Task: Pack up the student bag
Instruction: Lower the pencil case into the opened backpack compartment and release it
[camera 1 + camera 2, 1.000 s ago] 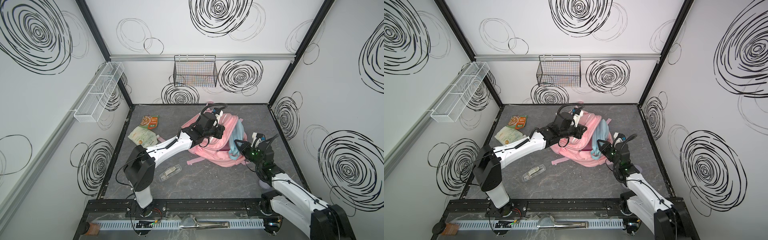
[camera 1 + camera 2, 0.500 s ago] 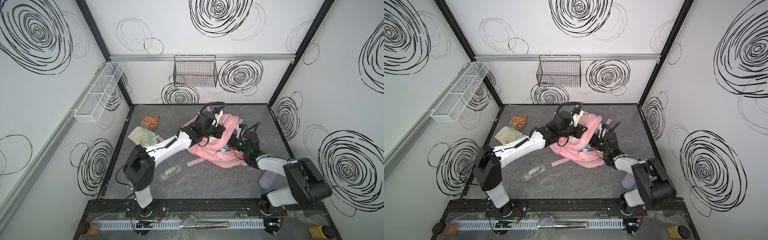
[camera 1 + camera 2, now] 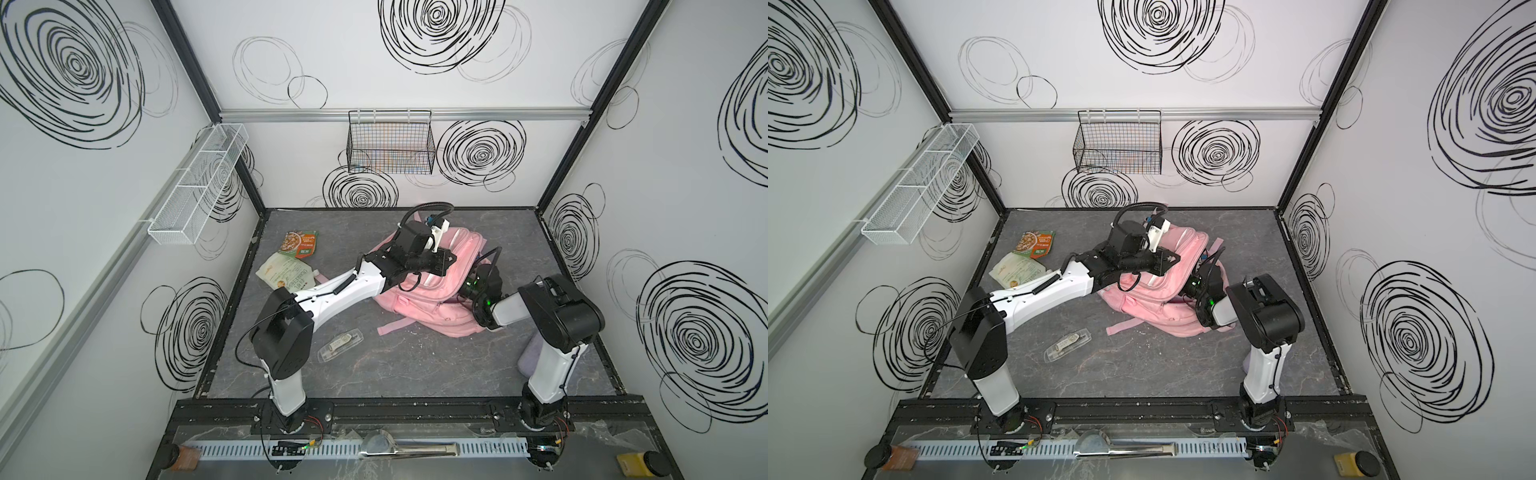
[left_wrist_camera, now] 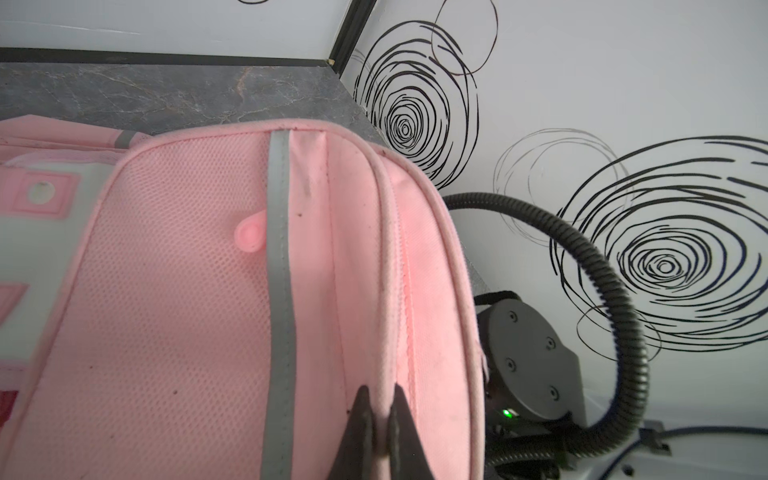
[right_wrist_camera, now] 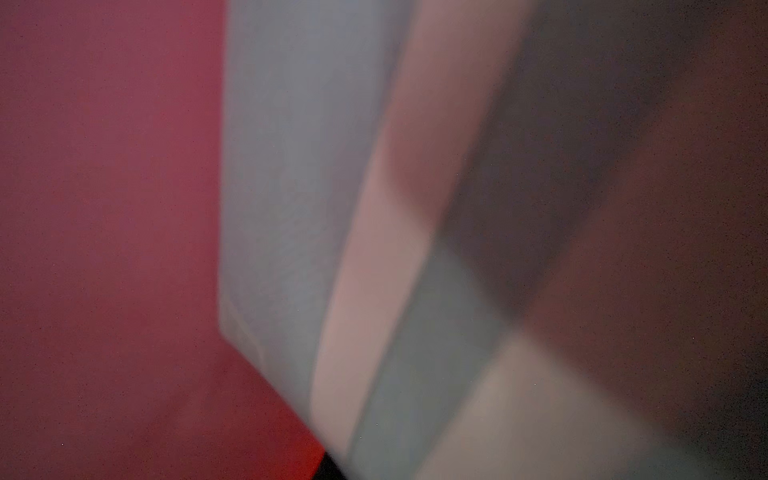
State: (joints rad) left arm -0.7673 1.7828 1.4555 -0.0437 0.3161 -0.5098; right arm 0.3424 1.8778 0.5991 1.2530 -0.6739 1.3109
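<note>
Currently: left fingers (image 4: pixel 360 428) clenched on a raised pink seam of the student bag (image 4: pixel 187 316), just beside the zip line. The fabric is pinched between the tips with no gap showing. The grip sits on the bag's upper edge, next to a grey stripe (image 4: pixel 280 291) and the mesh panel. Judged purpose: pull this edge up and hold the mouth wide so the other arm can get in.

Right fingers: not seen. The right wrist view gives only blurred red, grey-blue and pale surfaces very close to the lens. Cannot tell whether they are clenched, released or holding anything. In both top views the right wrist (image 3: pixel 484 286) is pushed in under the lifted edge at the bag's right side, likely reaching into the main compartment.

Bag lies slumped on the worktop (image 3: pixel 415 374), rear half, right of centre, between the two arms. One strap (image 3: pixel 395 326) trails forward.

Not yet packed, well apart from the bag:
- orange food pouch (image 3: pixel 300 244)
- pale pouch (image 3: pixel 286 275), just beside the orange one
- clear flat case (image 3: pixel 340 344), in front of the left arm

Judged: packing is partly done at most.
</note>
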